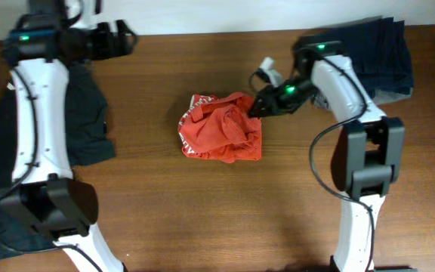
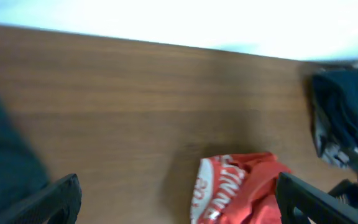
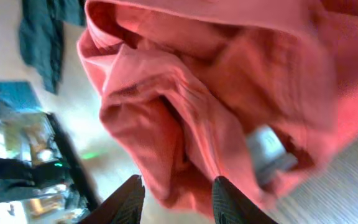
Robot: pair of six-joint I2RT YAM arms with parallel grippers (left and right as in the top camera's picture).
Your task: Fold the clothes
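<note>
Fingers (image 3: pixel 128 200) of the right gripper (image 3: pixel 176 199) stand partly apart, the crumpled orange-red cotton T-shirt (image 1: pixel 221 128) lying below them, not visibly pinched. The left gripper (image 2: pixel 178 193) gapes wide and empty above the brown wooden table (image 1: pixel 165 219). The shirt sits bunched mid-table, well apart from the dark garment (image 1: pixel 89 121) on the left and the dark blue pile (image 1: pixel 387 53) on the right.

My worry is that a fold snags on a finger when that arm lifts, dragging the heap into a worse tangle.

Overhead shows the whole bunch. Only the right wrist view shows a white label (image 3: pixel 266 149) among the folds.
</note>
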